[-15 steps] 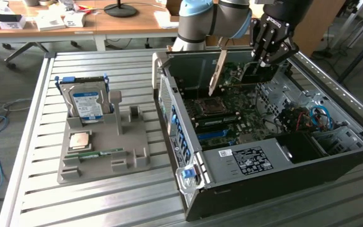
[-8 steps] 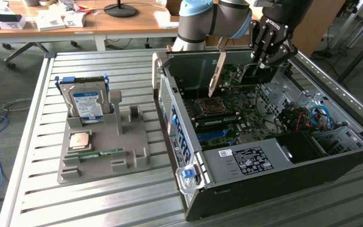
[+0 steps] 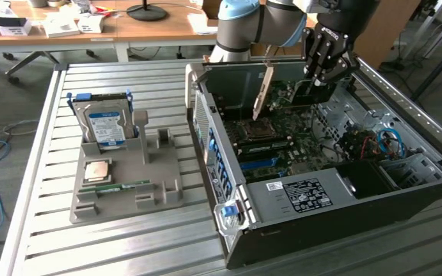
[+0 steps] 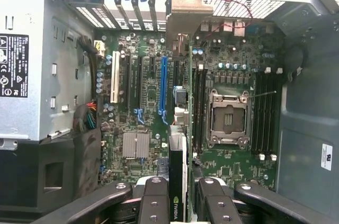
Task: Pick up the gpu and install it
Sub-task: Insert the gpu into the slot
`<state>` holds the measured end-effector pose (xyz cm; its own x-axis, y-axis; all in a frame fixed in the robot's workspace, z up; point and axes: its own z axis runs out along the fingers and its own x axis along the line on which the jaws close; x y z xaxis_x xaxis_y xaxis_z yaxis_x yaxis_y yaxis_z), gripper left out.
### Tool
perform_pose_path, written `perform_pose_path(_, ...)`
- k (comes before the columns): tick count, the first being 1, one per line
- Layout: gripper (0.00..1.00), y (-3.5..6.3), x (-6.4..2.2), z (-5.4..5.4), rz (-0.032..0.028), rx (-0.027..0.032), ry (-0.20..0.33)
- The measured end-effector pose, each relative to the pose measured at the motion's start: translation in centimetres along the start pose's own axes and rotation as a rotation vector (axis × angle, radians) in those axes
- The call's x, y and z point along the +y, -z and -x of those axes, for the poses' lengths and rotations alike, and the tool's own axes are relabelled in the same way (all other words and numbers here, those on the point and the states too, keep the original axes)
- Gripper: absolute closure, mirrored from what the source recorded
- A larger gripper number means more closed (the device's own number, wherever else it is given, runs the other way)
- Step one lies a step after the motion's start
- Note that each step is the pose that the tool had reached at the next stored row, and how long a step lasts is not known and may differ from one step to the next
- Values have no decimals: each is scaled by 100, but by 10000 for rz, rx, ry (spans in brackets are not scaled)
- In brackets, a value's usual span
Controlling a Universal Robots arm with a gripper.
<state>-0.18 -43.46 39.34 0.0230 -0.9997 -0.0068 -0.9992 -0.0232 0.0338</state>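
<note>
Item: the gpu (image 4: 178,171), held on edge over the open computer case (image 3: 336,224), with its grey metal end bracket (image 3: 262,92) hanging downward. Holder: the gripper (image 3: 322,75), whose fingers (image 4: 154,192) stand partly closed and clamp the card from both flat sides. In the wrist view the card's thin edge runs out between them, a maker's logo showing near the grip. Location, exterior view: the case lies on its side at 3 o'clock on the slatted table (image 3: 129,247). The card hangs at about 12 o'clock inside the case opening, close to the back wall. The bracket tip points toward the processor socket (image 4: 229,118), which sits at 6 o'clock from it. Beneath: the motherboard (image 4: 137,113), with a long blue slot (image 4: 163,86) running parallel to the card's edge and just beside it in the wrist view. Whether the card touches the board cannot be told; it appears to hang clear of it. Other stock, untouched: the parts tray (image 3: 121,201) at 9 o'clock from the case, carrying a hard drive (image 3: 106,126) upright at its 12 o'clock end, a processor chip (image 3: 98,171) and a green memory stick (image 3: 117,186) nearer 6 o'clock. Step in hand, as judged: pick-up is complete and installation is under way, with the card carried over the board but not seated. Requirement, as judged: the card's connector edge must sit square over the slot, the bracket must line up with the rear opening, and the press must be straight and even with the card kept from tilting.
</note>
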Motion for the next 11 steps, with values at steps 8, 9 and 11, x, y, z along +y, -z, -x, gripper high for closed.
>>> perform_pose_path(8, 74, -98, 36, 0, -75, -2, 0)
perform_pose_path(9, 74, -108, 41, 0, -86, -1, 0)
perform_pose_path(11, 74, -125, 46, 1, -94, -1, 0)
